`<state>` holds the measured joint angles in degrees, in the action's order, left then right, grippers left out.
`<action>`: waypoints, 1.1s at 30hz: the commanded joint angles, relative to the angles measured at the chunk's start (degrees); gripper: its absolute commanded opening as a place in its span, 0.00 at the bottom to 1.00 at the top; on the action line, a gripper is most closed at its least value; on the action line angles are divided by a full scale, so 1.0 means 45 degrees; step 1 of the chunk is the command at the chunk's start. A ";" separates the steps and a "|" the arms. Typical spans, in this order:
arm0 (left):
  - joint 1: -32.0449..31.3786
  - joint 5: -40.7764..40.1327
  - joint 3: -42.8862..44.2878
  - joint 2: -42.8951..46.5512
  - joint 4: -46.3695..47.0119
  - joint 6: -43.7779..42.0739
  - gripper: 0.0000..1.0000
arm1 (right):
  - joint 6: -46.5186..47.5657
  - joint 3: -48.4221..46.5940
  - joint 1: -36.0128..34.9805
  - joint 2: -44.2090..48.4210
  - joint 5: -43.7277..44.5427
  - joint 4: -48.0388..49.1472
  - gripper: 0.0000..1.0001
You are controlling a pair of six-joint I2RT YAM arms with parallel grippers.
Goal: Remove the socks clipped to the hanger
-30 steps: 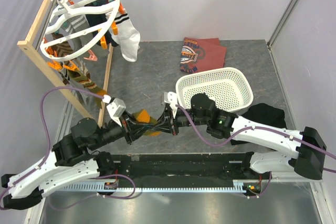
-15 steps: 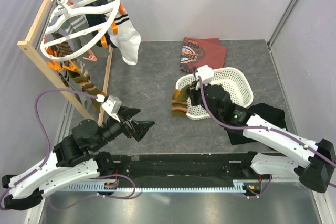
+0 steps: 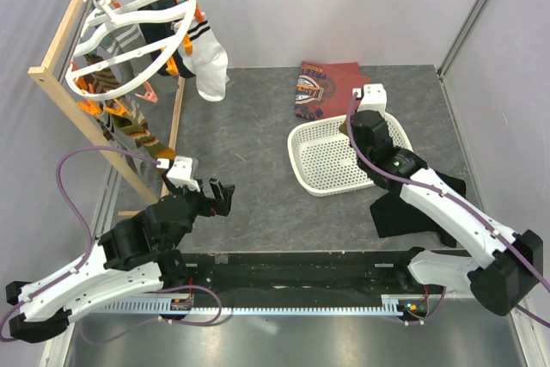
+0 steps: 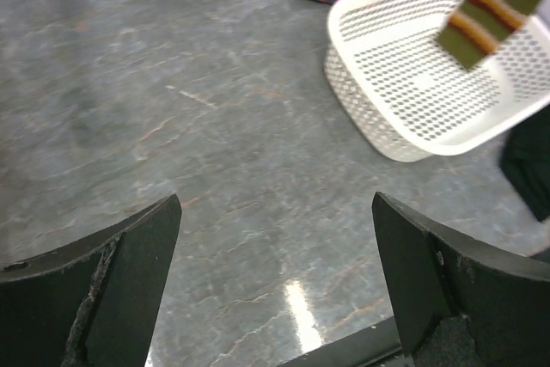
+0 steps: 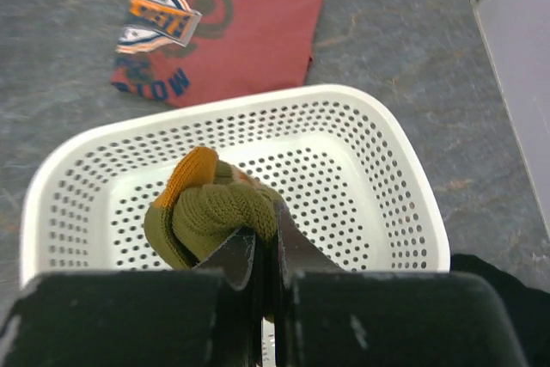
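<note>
Looking first from the top camera, the large round white plastic ring hanger (image 3: 129, 32) with orange clips hangs at the far left on the wooden rack frame (image 3: 60, 92). Several soft socks (image 3: 209, 62) are clipped to it, and a white one is the most clear. The left gripper (image 3: 219, 195) stands high over the grey table (image 3: 241, 126), well apart from the hanger. The right gripper (image 3: 356, 126) is above the far side of the white perforated plastic basket (image 3: 301, 148), near the folded maroon printed shirt (image 3: 322, 88). A black cloth (image 3: 404, 212) lies beside its arm.

In the left wrist view, the two fingers (image 4: 120, 272) are wide apart with nothing between them, only bare table. Further away, an olive-green sock with orange and brown stripes (image 4: 490, 6) hangs over the basket.

In the right wrist view, the right gripper (image 5: 266, 251) is pressed together on this olive-green sock, which is bunched directly over the inside of the basket and not yet let go.

I judge that the socks are light, soft and limp, so they will fold and swing when lifted. A good hold is on the fabric just below a clip, pulling downward so the sock slides out. The hanger may swing with the pull.
</note>
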<state>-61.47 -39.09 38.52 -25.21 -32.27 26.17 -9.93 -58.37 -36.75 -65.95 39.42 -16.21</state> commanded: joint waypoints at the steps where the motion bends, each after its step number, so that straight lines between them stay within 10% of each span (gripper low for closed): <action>1: -0.0011 -0.1742 0.0384 -0.0431 -0.0425 0.0396 0.99 | -0.0429 0.0080 0.0958 -0.0752 -0.0574 0.0008 0.00; 13: 0.0008 -0.6656 0.1263 -0.3087 -0.0914 -0.0387 0.95 | -0.0781 -0.0213 0.1741 -0.0677 -0.2625 -0.0324 0.78; 25: 0.3967 -0.7391 0.2416 -0.4847 -0.1032 -0.0503 0.83 | -0.0527 0.0022 0.1741 0.0711 -0.5732 0.0086 0.93; 33: 0.5983 -0.5768 0.1518 -0.5196 0.2911 -0.4055 0.77 | -0.0292 -0.0193 0.1722 0.0711 -0.6767 0.0476 0.94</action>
<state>-37.95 -68.49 46.28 -47.40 -31.27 17.26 -12.10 -58.13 -28.86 -63.55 12.64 -16.97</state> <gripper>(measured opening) 0.806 0.935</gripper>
